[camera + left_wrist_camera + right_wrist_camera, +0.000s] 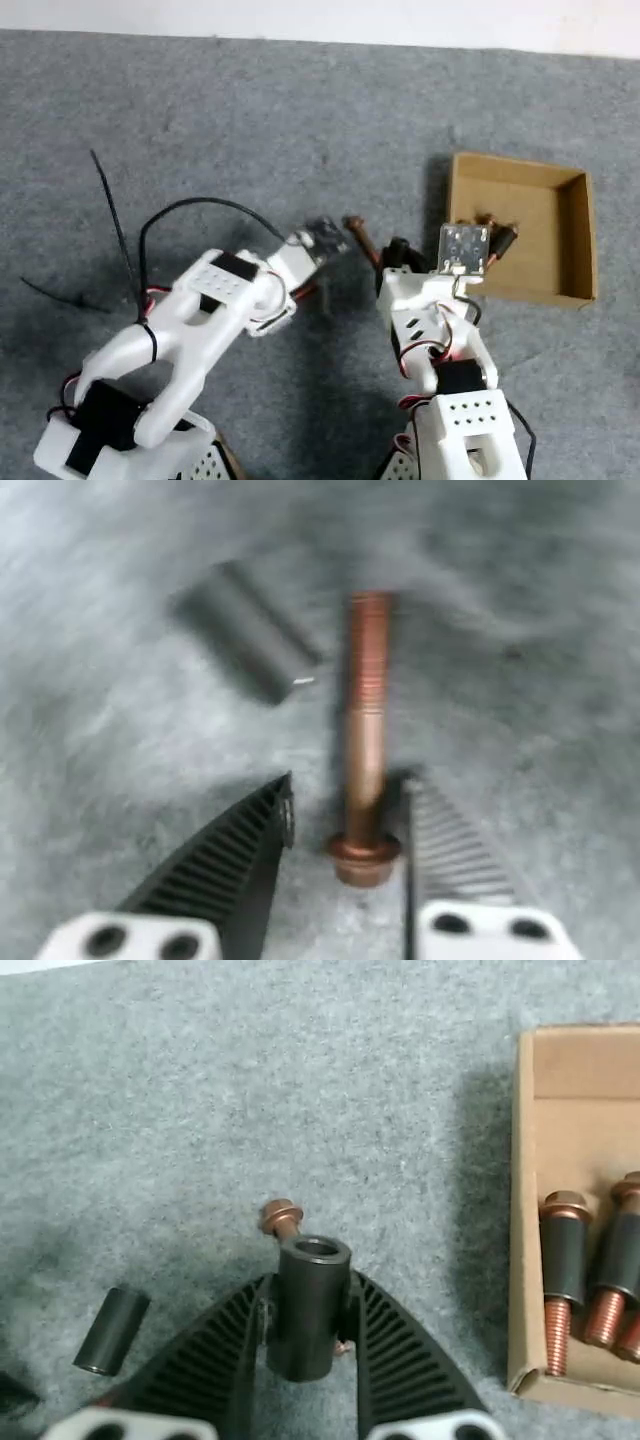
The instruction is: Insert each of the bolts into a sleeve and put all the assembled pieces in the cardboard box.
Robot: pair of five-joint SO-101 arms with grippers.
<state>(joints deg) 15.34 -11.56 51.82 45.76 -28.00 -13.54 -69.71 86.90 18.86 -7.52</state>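
You have open mat (250, 110) toward twelve o'clock; what look like cables (112, 215) lie at nine; the box (578, 235) wall blocks three.

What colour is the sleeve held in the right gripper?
The sleeve is dark grey, nearly black; clearest in the right wrist view.

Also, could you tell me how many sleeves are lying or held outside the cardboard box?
2. The held sleeve stands upright between the right gripper's fingers; the loose sleeve lies on the grey mat nearby. More may be hidden.
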